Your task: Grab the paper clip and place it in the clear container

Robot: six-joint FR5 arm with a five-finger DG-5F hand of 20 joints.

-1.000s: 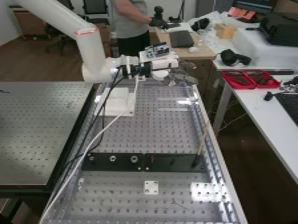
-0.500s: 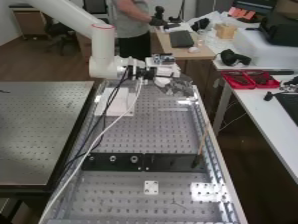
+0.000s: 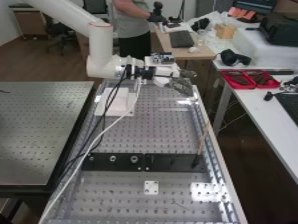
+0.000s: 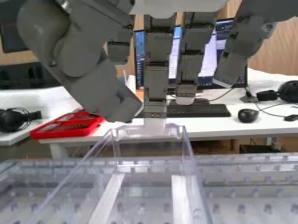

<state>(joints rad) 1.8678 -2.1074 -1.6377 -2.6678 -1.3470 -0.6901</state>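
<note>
Hand: open, above the far end of the perforated metal tabletop. In the wrist view, the fingers hang nearly straight and the thumb is extended, apart from them. The clear container lies beneath; one fingertip overlaps its upper edge in that view, and contact cannot be determined. Two white strips run side by side at the container's base, whether inside or under it being unclear.

Farther out on the tabletop, high view: one white block, beside the cables; two dark plates, end to end across the surface; one slender rod, slanting up from the right-hand plate; and one small white plate, nearer the camera.

Neighbouring desk, wrist view: one red tray, one keyboard, one mouse.
</note>
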